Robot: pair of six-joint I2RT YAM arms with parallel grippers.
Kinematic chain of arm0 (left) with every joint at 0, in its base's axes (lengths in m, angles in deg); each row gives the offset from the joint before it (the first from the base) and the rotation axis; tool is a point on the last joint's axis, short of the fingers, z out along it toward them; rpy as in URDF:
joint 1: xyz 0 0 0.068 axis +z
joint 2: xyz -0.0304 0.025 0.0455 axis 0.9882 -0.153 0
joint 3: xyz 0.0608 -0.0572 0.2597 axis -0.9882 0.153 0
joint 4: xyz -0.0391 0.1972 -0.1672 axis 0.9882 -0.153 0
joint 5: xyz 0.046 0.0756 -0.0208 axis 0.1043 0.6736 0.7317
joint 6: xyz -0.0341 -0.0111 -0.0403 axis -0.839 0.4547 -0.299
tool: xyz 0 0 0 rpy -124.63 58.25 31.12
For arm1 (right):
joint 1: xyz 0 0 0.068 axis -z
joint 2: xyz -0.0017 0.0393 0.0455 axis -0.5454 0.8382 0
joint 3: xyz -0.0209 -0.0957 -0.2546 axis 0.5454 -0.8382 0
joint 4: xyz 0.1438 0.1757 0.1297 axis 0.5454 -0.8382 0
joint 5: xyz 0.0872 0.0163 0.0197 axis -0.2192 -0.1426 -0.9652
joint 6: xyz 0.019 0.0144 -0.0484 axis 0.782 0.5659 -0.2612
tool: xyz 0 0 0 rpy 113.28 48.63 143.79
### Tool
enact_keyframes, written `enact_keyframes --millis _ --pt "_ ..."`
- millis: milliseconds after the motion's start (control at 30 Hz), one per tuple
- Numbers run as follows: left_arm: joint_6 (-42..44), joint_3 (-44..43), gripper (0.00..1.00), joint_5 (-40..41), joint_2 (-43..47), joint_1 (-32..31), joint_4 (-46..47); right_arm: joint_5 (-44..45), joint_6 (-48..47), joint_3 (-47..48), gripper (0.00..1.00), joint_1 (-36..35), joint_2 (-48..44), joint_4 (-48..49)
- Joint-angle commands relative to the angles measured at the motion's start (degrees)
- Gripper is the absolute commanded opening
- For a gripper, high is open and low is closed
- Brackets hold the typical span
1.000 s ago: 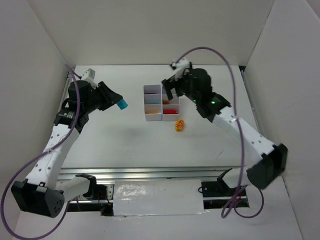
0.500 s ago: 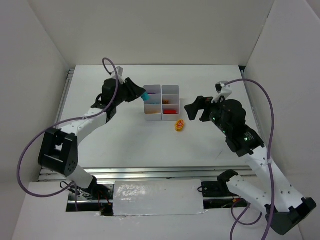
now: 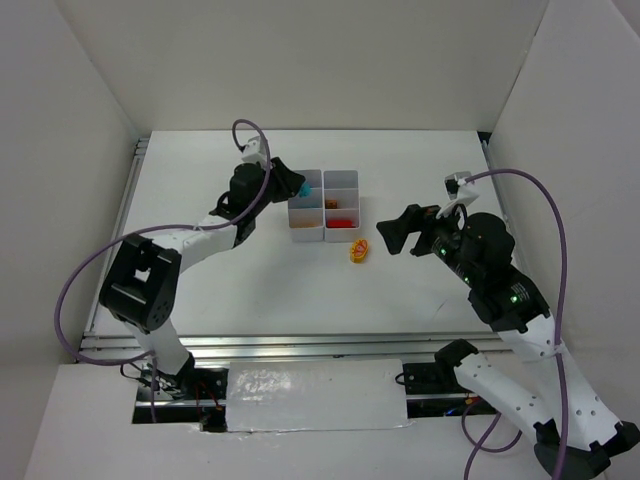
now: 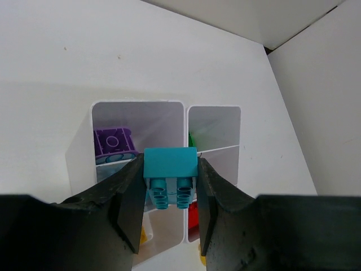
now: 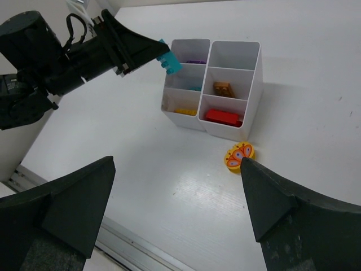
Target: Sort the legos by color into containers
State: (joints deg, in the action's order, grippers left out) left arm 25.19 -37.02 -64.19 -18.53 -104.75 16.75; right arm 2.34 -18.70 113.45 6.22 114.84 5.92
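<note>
Above the far end of the left column of the containers (image 3: 306, 236), the left hand (image 4: 170, 164) is seen closed on a teal brick (image 4: 170, 176); the brick is pinched by its two sides between the black fingers (image 4: 127, 197) and is held clear of the white walls. Beneath it a purple brick (image 4: 114, 141) is seen lying in one compartment, and a sliver of green (image 4: 192, 139) is glimpsed in the neighbouring one; a red brick (image 5: 223, 117) and an orange-brown brick (image 5: 223, 88) are lodged in separate compartments of the right column, and something yellow (image 5: 183, 111) is lodged in the left. On the counter (image 3: 250, 290), just beside the near right corner of the containers, a round orange-yellow piece (image 5: 239, 156) with a butterfly print is seen lying alone. The right hand (image 5: 176, 164) is held spread wide above the counter, to the right of that piece; nothing is gripped or touched by it.
</note>
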Motion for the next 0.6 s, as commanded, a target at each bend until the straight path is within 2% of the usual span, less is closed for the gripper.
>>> enact_keyframes --millis 0,67,567 --pt "2.8 -2.3 0.08 3.5 -0.7 -0.9 5.9 -1.9 -2.5 2.8 1.00 0.2 -0.2 -1.0" --pt "2.7 -2.0 0.12 4.3 -1.1 -1.1 6.4 -2.1 -3.9 3.1 1.00 0.3 -0.3 -1.4" --pt "2.5 -1.4 0.24 7.1 -3.6 -2.1 8.9 -3.0 -5.9 4.6 1.00 0.3 -1.1 -2.2"
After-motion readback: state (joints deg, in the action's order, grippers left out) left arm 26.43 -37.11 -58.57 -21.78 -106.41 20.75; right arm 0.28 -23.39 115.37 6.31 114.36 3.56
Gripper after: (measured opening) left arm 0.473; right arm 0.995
